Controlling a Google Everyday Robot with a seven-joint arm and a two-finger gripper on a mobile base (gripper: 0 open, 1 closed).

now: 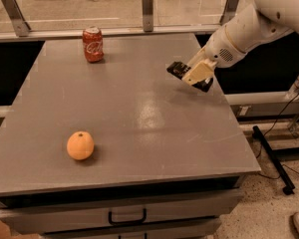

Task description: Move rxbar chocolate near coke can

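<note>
The rxbar chocolate (177, 69) is a flat dark bar at the table's right side, and its left end sticks out from my gripper. My gripper (196, 75), with pale fingers, is shut on the bar and holds it slightly above the grey table (139, 113). The coke can (92, 44) is red with white script and stands upright at the far left of the table. It is well apart from the bar, to the bar's left and farther back.
An orange (80, 145) lies at the front left of the table. A metal rail with posts (147, 6) runs along the table's back edge. A drawer handle (127, 217) is below the front edge. A black stand and cables (274, 158) lie on the floor at the right.
</note>
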